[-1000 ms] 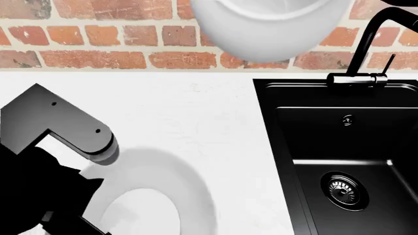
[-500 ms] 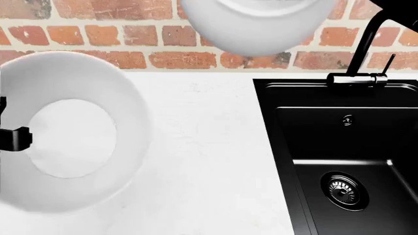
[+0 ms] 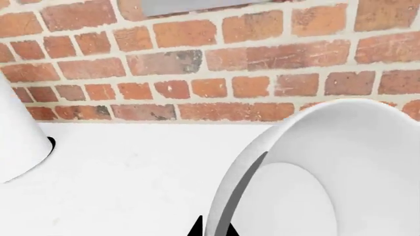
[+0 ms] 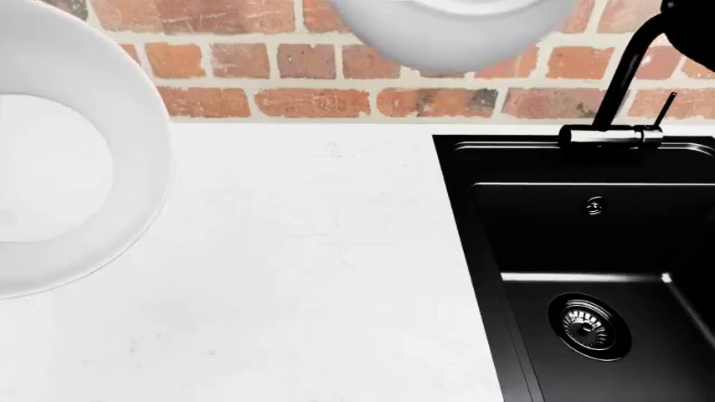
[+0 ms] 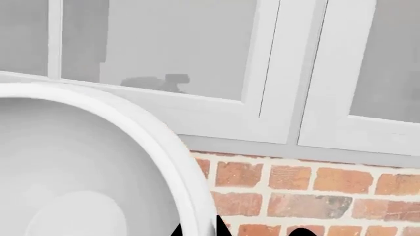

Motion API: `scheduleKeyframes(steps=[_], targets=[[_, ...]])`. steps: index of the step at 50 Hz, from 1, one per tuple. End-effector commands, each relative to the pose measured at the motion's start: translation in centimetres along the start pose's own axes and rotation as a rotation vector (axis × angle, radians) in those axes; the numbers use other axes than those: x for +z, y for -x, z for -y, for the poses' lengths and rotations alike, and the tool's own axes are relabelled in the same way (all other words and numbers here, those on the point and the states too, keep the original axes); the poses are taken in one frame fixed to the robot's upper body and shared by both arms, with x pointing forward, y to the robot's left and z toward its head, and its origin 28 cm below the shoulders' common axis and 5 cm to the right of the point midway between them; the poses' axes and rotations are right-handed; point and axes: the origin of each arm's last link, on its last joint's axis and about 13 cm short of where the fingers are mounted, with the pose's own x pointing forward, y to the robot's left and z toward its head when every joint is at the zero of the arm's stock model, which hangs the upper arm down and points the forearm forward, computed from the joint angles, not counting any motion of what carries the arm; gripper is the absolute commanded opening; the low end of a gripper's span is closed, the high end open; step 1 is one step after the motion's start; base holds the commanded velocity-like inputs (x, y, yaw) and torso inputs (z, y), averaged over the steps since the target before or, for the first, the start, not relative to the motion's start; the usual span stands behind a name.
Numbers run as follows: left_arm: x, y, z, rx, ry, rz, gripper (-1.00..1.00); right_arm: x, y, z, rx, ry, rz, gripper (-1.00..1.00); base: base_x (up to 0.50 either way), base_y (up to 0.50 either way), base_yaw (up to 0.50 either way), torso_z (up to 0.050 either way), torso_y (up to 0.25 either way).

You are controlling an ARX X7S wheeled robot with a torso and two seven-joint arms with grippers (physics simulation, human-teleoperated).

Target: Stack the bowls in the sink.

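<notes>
Both white bowls are held in the air above the counter, left of the black sink (image 4: 456, 218). In the head view one bowl (image 4: 56, 142) fills the left edge, its inside facing me, and the other bowl (image 4: 453, 29) hangs at the top centre before the brick wall. My left gripper (image 3: 215, 227) is shut on the rim of its bowl (image 3: 341, 172); a white object on the counter shows beyond it. My right gripper (image 5: 200, 228) is shut on the rim of its bowl (image 5: 78, 172). Neither gripper shows in the head view. The sink holds only its drain (image 4: 588, 325).
A tall black faucet (image 4: 625, 84) stands at the sink's back edge. A white counter (image 4: 313, 268) runs left of the sink, with a brick wall (image 4: 290, 100) behind it. White-framed cabinets with glass doors are above the wall.
The left bowl has risen from low over the counter and moved up and left in the head view. The top bowl has moved slightly higher.
</notes>
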Motion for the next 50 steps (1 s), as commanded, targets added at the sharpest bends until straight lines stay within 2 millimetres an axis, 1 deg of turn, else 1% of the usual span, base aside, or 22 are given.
scheduleKeyframes(steps=[1, 6, 15, 22, 31, 36, 43, 50], targets=[[0.5, 0.9, -1.0, 0.053, 0.045, 0.063, -1.00, 0.6, 0.8, 1.2, -0.018, -0.045, 0.114, -1.00, 0.00, 0.00, 0.00, 0.000, 0.000], [0.6, 1.2, -1.3, 0.053, 0.066, 0.079, -1.00, 0.3, 0.9, 1.1, 0.000, -0.019, 0.106, -1.00, -0.41, 0.00, 0.00, 0.000, 0.002], [0.4, 1.5, -1.7, 0.059, 0.079, 0.088, -1.00, 0.6, 1.1, 1.3, 0.012, 0.013, 0.113, -1.00, -0.50, 0.00, 0.00, 0.000, 0.000], [0.5, 1.6, -1.7, 0.054, 0.083, 0.098, -1.00, 0.9, 1.5, 1.6, 0.019, 0.027, 0.116, -1.00, -0.50, 0.00, 0.00, 0.000, 0.000], [0.6, 1.6, -1.7, 0.053, 0.079, 0.106, -1.00, 0.6, 1.9, 2.2, 0.020, 0.017, 0.120, -1.00, -0.50, -0.04, 0.00, 0.000, 0.000], [0.8, 1.6, -1.6, 0.053, 0.077, 0.116, -1.00, 0.3, 2.2, 2.9, 0.005, -0.004, 0.126, -1.00, -0.50, -0.29, 0.00, 0.000, 0.000], [1.0, 1.7, -1.6, 0.049, 0.076, 0.123, -1.00, -0.1, 2.4, 3.7, -0.021, -0.028, 0.120, -1.00, -0.45, -0.46, 0.00, 0.000, 0.000], [1.1, 1.7, -1.5, 0.049, 0.074, 0.128, -1.00, -0.6, 2.4, 4.3, -0.058, -0.044, 0.110, -1.00, -0.10, -0.50, 0.00, 0.000, 0.000]])
